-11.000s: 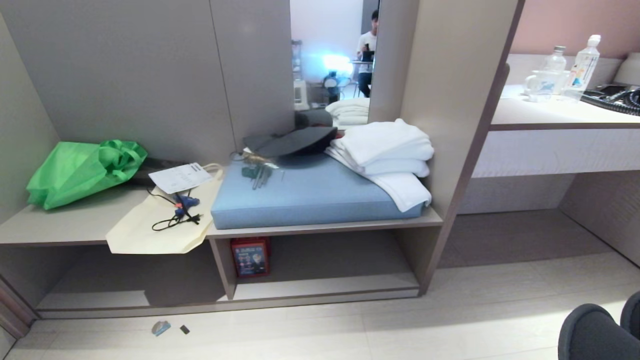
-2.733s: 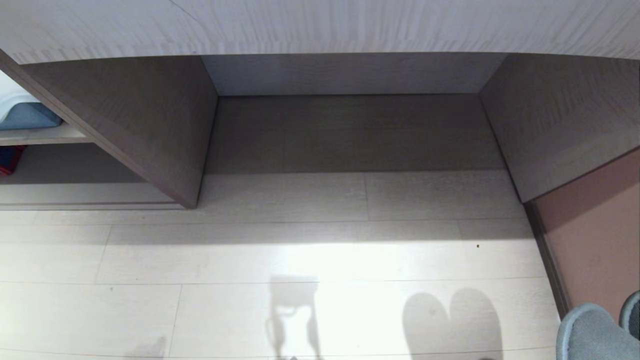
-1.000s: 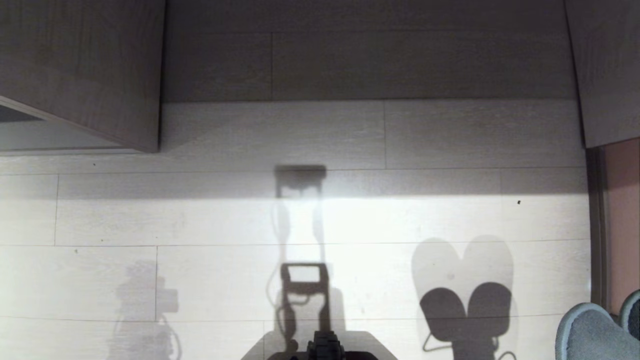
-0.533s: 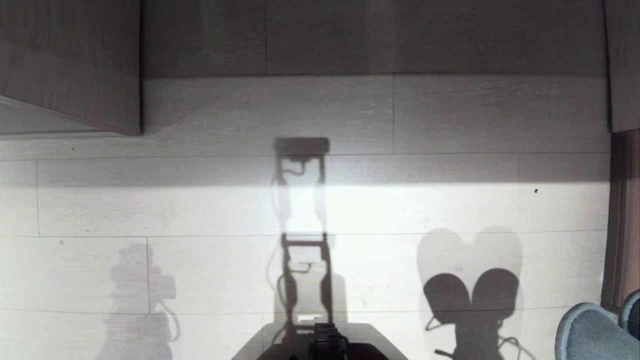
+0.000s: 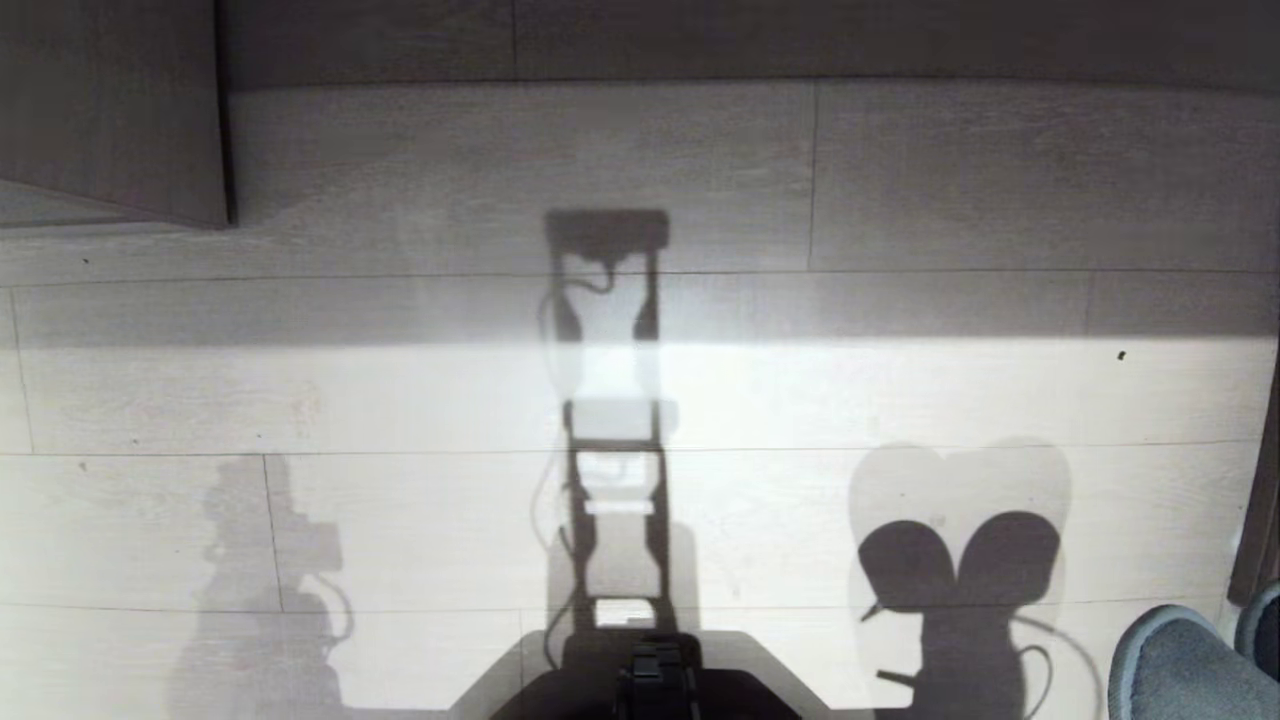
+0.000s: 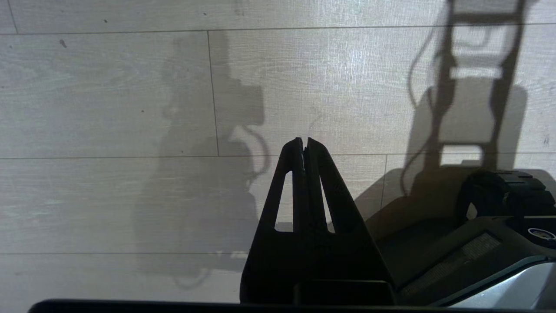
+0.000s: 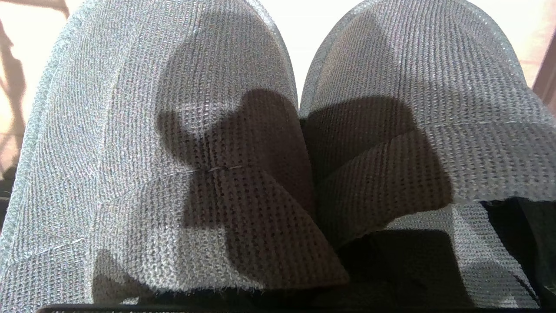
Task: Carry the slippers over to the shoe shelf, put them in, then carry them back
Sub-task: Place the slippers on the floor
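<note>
The slippers, grey woven fabric with a paler rim, poke in at the lower right corner of the head view, held above the pale floor, on which they cast a heart-shaped shadow. In the right wrist view the slippers lie side by side, toes pointing away, and fill almost the whole picture. They hide my right gripper, which holds them. My left gripper hangs shut and empty over the floor planks. The shoe shelf is out of view.
A taupe wood-grain furniture panel stands at the upper left, with a shadowed recess floor along the top. A dark wall edge runs down the right side. My own base shows at the bottom centre.
My body has sunk lower: the furniture panel and recess have slid up and outward, and more of my base shows. The slippers stay in the same corner.
</note>
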Tool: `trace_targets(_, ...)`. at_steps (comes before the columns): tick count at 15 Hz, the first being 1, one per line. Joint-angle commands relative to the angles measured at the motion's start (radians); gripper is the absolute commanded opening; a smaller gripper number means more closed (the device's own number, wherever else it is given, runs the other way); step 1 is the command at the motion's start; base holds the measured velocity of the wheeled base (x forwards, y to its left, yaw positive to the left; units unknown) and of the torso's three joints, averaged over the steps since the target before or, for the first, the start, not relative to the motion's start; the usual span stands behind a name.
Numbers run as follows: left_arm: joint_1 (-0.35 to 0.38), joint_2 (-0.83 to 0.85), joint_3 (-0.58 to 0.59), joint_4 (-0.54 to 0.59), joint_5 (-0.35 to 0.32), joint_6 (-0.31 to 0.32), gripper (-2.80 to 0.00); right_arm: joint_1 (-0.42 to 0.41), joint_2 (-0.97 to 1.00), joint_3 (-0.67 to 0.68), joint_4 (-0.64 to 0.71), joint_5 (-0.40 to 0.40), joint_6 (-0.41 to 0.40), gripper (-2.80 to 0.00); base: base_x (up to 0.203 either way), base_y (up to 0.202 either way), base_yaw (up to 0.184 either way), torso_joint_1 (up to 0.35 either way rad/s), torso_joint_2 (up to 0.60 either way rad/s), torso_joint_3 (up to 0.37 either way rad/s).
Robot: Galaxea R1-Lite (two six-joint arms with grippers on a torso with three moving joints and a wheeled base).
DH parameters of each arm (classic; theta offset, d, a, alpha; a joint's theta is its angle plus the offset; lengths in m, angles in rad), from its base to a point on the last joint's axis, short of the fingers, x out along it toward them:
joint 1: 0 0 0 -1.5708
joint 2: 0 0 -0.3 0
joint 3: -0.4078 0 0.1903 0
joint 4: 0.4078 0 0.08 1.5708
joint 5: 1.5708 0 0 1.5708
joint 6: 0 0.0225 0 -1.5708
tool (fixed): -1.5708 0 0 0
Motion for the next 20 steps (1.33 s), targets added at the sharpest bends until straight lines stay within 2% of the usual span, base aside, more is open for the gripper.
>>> trace_targets(1,0.0,0.001,0.0,0.0,0.0,-0.001,-2.8,-0.001,0.001,-0.001,0.0,0.0,-0.001,-2.8,0.0,0.0,0.0,-0.005,0.01,-0.193)
trace_targets(7,0.0,0.001,0.0,0.0,0.0,-0.001,-2.8,0.0,0.001,-0.007,-0.018,0.0,-0.002,-2.8,0.0,0.0,0.0,0.002,0.0,-0.134)
trace_targets(10,0.0,0.001,0.0,0.0,0.0,0.001,-2.8,0.0,0.037,-0.12,-0.017,0.078,-0.028,-2.8,0.0,0.0,0.0,0.001,0.0,-0.012)
trace_targets(13,0.0,0.001,0.0,0.0,-0.002,0.001,-2.8,0.0,0.266,-0.253,-0.021,0.107,-0.032,-2.8,0.0,0.0,0.0,0.0,0.0,0.0)
trace_targets(15,0.0,0.001,0.0,0.0,-0.001,0.001,-2.8,-0.001,0.492,-0.318,-0.119,0.113,-0.032,-2.8,0.0,0.0,0.0,0.0,0.0,0.0)
trace_targets(20,0.0,0.001,0.0,0.0,0.0,0.001,-2.8,-0.001,1.077,-0.463,-0.583,0.103,-0.033,-2.8,0.0,0.0,0.0,0.0,0.0,0.0)
